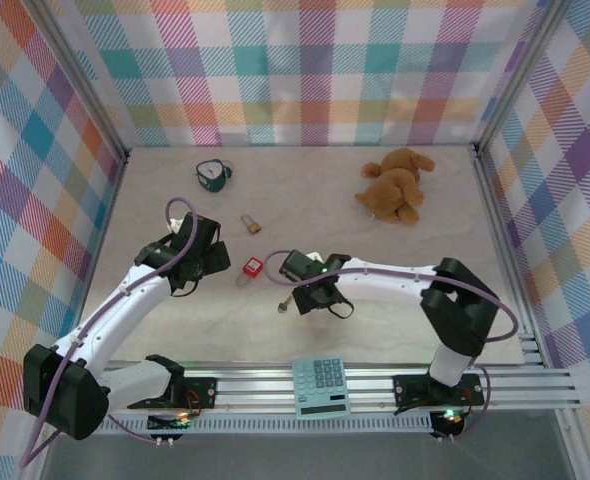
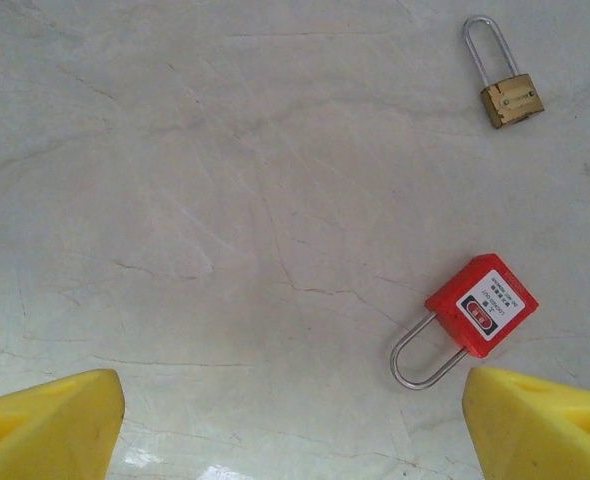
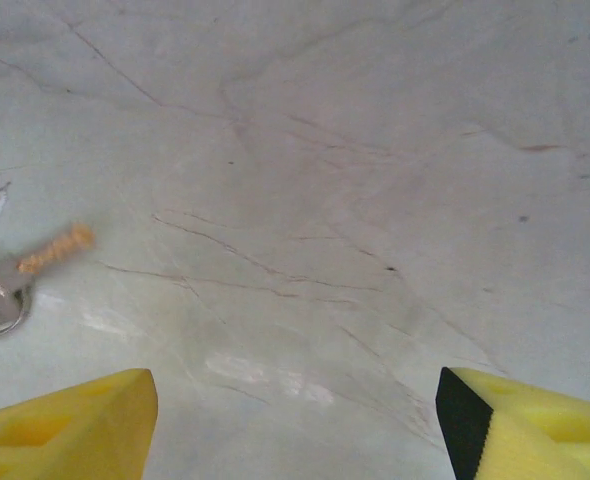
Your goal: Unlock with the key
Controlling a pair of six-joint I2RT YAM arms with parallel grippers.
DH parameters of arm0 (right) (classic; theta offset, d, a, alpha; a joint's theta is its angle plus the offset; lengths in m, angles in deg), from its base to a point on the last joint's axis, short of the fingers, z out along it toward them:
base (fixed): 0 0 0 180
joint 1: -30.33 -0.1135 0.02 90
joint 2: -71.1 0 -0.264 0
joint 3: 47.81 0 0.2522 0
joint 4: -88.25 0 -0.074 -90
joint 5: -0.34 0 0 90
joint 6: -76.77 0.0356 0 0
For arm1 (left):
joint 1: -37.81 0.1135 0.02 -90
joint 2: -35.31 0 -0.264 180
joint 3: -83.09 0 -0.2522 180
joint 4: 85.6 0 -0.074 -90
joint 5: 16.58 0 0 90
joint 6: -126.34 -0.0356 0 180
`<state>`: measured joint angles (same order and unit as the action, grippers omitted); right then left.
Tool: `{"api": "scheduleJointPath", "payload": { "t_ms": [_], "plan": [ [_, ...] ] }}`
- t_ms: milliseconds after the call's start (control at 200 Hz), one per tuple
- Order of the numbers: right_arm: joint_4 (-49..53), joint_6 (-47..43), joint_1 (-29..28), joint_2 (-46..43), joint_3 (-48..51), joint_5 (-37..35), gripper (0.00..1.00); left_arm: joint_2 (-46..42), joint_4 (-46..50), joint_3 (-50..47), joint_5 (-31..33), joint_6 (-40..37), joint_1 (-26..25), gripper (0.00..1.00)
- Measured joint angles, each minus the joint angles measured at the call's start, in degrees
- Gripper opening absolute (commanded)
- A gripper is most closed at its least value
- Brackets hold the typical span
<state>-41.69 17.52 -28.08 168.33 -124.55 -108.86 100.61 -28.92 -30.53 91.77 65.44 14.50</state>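
1. We see the L gripper (image 2: 295,425) wide open, empty, w/ the red padlock (image 2: 480,305) just beside it.
2. R gripper (image 3: 295,425) is open, empty.
3. Key (image 3: 37,262) lies on the table (image 1: 375,330), mid-width, nearer the near edge.

Pale marbled table (image 1: 392,331): teddy (image 1: 395,185) upper right, dark green item (image 1: 213,173) upper left, brass lock (image 1: 250,225) above red lock (image 1: 252,267) centre-left, key (image 1: 284,305) near centre.

Left arm (image 1: 125,300): reached forward.
Left hand (image 1: 213,262): pointed downward, fingers (image 2: 45,425) held wide apart.
Right arm (image 1: 395,278): bent leftward.
Right hand (image 1: 297,290): pointed downward, fingers held apart.
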Motion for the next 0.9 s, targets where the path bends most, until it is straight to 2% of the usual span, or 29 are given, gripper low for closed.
{"api": "scheduleJointPath", "payload": {
  "t_ms": [235,305,470,710,770,900],
  "plan": [
    [-0.4,-7.9,-0.3,-1.1,-0.7,3.9,0.67,0.0,-0.2,0.0,-1.3,-0.1,0.2,0.87],
    [-0.7,-8.2,0.4,0.1,-2.1,7.0,0.66,0.0,-0.9,0.0,-1.7,-0.1,0.2,0.86],
    [-3.4,-5.7,1.4,4.0,-5.6,11.3,0.56,0.0,-2.0,-1.2,-2.2,0.6,0.2,0.86],
    [-3.9,-3.9,-0.7,12.8,-14.2,10.7,0.45,-2.2,-2.1,-3.1,-1.4,2.3,0.2,0.86],
    [-3.7,-3.5,-1.1,14.6,-16.0,10.0,0.4,-3.1,-2.1,-3.3,-1.1,2.6,0.3,0.86],
    [-2.9,-2.5,-1.8,17.0,-18.1,7.5,0.35,-4.9,-1.7,-4.1,-0.7,2.9,0.4,0.86]
  ]
}}
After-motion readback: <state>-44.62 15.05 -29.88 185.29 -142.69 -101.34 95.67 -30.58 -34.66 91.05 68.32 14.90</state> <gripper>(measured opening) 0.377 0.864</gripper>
